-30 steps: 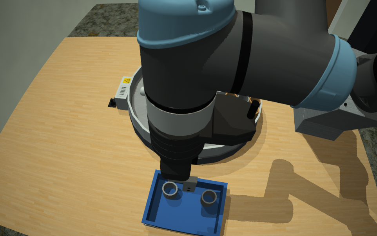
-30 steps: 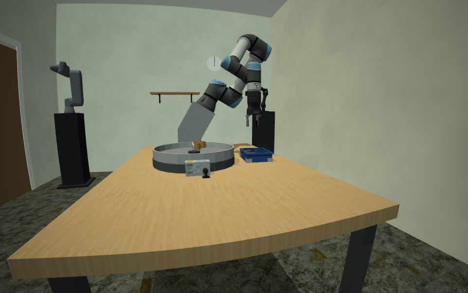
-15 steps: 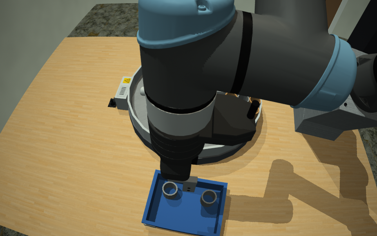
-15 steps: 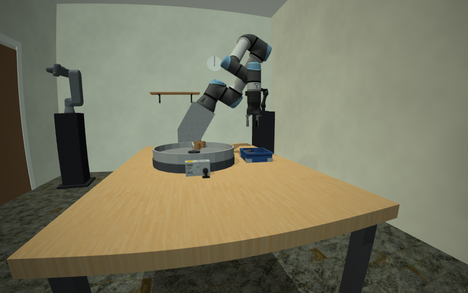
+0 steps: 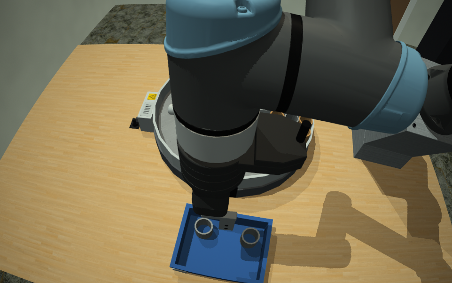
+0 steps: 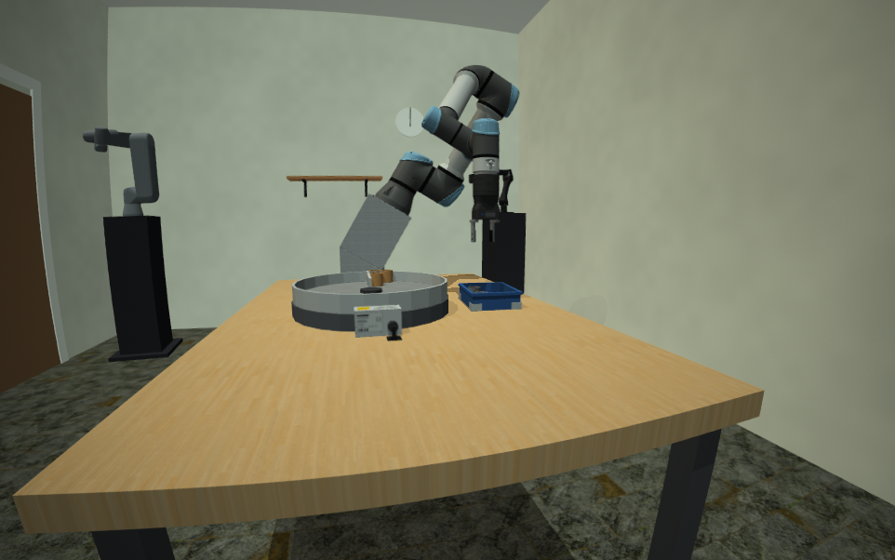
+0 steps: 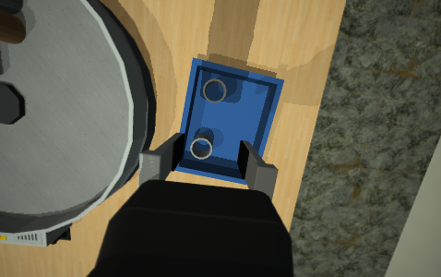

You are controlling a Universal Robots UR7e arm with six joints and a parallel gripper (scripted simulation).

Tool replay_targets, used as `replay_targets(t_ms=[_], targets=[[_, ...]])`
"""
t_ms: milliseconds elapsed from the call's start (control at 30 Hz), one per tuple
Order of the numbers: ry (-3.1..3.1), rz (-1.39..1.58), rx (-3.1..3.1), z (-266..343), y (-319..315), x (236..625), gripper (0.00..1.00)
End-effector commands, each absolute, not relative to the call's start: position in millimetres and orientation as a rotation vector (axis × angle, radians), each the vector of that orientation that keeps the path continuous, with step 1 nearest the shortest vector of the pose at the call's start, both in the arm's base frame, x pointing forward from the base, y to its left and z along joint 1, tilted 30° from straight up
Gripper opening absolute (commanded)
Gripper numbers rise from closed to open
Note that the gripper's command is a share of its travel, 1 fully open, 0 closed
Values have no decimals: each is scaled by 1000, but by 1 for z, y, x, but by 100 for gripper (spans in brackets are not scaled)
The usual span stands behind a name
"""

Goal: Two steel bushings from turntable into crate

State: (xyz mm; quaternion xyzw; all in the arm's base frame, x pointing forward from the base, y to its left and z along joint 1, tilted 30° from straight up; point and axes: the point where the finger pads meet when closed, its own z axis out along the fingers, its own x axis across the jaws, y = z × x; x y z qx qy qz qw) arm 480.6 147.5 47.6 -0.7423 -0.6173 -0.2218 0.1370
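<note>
Steel bushings, two short grey rings with hollow centres, stand upright in the blue crate [image 5: 180, 245], one [image 5: 203, 228] at 10 o'clock, the other [image 5: 250, 237] at 2 o'clock, well apart. High above, the claw [image 7: 208, 159] hangs released, gripping nothing.

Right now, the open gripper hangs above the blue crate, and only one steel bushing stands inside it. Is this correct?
Not quite. The blue crate holds two steel bushings, not one; the top view shows both standing upright and apart. The rest is right: the gripper is open and hangs above the crate.
</note>
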Motion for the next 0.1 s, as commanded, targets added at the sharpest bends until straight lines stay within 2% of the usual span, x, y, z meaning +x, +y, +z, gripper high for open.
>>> replay_targets(t_ms=[0,67], targets=[[-1787,-643,-2149,48,147,481,100],[-1787,-643,-2149,48,147,481,100]])
